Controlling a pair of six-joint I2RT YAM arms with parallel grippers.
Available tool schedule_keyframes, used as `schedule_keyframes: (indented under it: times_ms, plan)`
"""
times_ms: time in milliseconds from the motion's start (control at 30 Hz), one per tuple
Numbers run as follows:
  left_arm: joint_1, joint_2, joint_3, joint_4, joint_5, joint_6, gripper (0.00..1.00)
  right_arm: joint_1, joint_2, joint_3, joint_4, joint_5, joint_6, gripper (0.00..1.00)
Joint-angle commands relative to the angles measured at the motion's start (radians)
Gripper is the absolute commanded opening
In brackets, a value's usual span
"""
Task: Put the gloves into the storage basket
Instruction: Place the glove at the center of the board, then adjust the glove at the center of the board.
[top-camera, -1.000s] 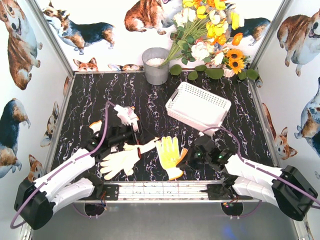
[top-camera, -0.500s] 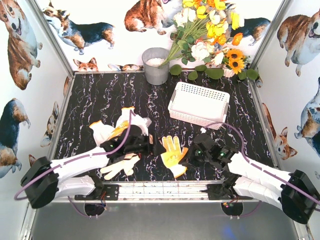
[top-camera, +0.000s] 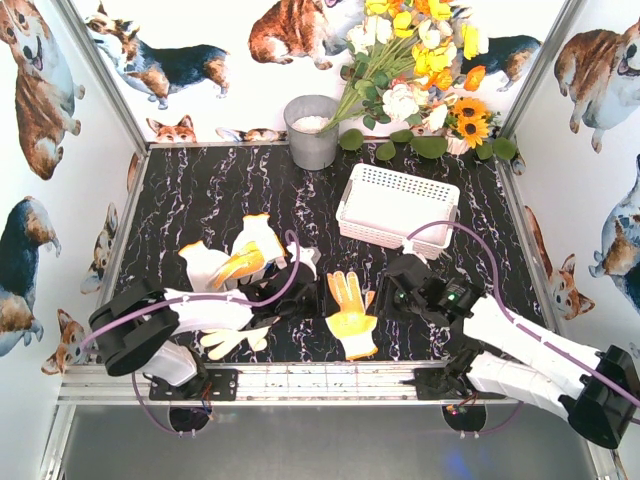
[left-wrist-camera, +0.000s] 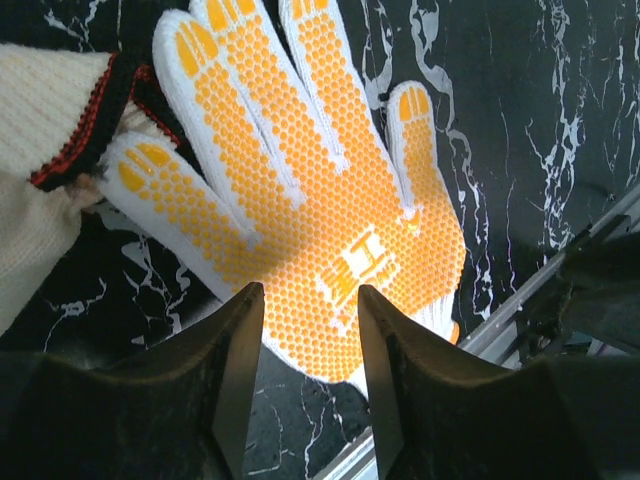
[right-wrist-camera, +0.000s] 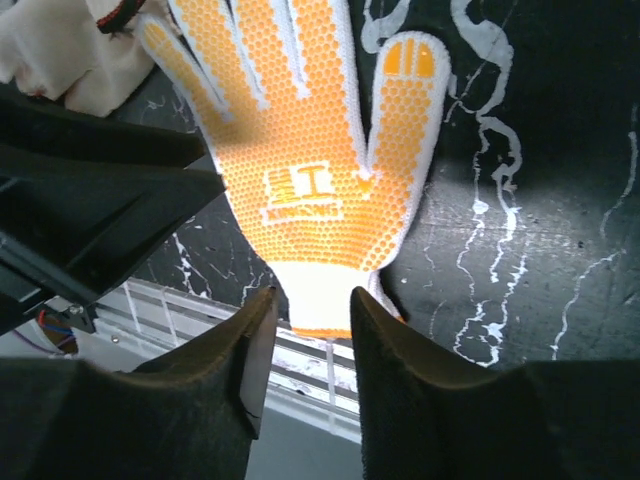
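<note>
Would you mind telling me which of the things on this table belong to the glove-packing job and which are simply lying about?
Belong to the job:
- yellow-dotted glove
- cream gloves by the left arm
- white lattice storage basket

Just lying about:
- grey metal bucket
- bunch of flowers

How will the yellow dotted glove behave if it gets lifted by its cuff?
The glove lies flat and thin, so it would probably hang limp and feel light. Orange dots cover its palm, so it likely grips rather than slips. Pushed, it may bunch instead of sliding.
</note>
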Motion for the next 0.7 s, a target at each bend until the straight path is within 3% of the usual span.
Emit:
schedule_keyframes:
  times_ms: [0, 167, 333, 667]
  plan:
    - [-0.006, 0.034, 0.058, 0.047, -0.042, 0.008, 0.36, 0.007, 0.002, -0.030, 0.149, -0.046, -0.035, 0.31]
    - [-0.006, 0.081, 0.070, 0.024, -0.057, 0.024, 0.33, 0.008, 0.096, -0.043, 0.234, -0.059, -0.046, 0.24]
    - [-0.006, 0.140, 0.084, 0.040, -0.043, 0.030, 0.25, 0.011, 0.166, -0.051, 0.257, -0.048, -0.077, 0.24]
    - [-0.005, 0.280, 0.174, 0.044, -0.045, 0.061, 0.24, 0.011, 0.168, -0.122, 0.207, 0.039, -0.047, 0.27]
